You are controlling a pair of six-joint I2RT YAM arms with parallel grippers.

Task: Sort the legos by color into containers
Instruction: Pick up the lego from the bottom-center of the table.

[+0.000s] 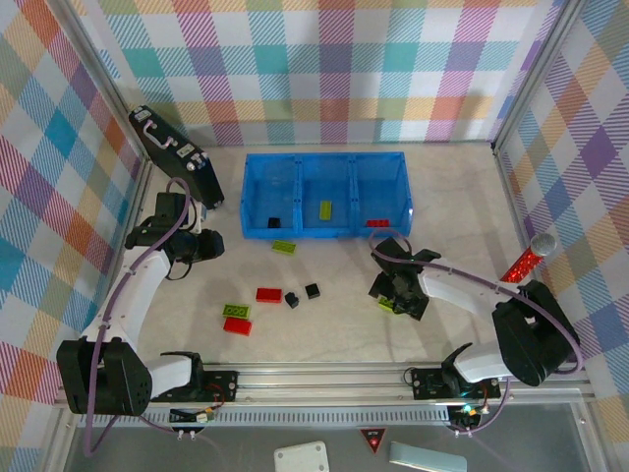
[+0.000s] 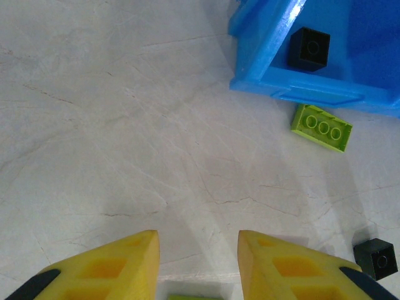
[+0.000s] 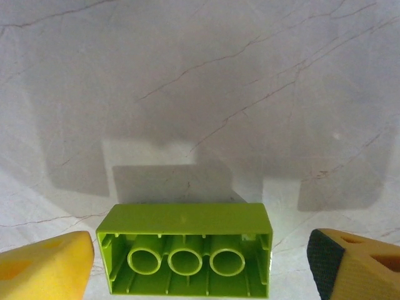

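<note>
The blue tray (image 1: 325, 160) has a black piece (image 1: 275, 222) in its left compartment, a green brick (image 1: 325, 208) in the middle one and a red brick (image 1: 377, 223) in the right one. My right gripper (image 1: 394, 293) is low over the table, open, with a lime-green brick (image 3: 186, 253) lying on its side between the fingers, hollow underside towards the camera. My left gripper (image 2: 197, 240) is open and holds nothing, near the tray's front left corner (image 2: 265, 69). A green brick (image 2: 320, 127) lies just outside that corner. A red brick (image 1: 268, 294), two black cubes (image 1: 292, 300) (image 1: 312, 291), another green brick (image 1: 236, 311) and a red one (image 1: 237, 326) lie loose mid-table.
A black case with silver latches (image 1: 177, 157) leans at the back left, close behind the left arm. A red cylinder with a silver cap (image 1: 531, 258) stands by the right wall. A black cube (image 2: 375, 258) sits right of the left gripper's fingers.
</note>
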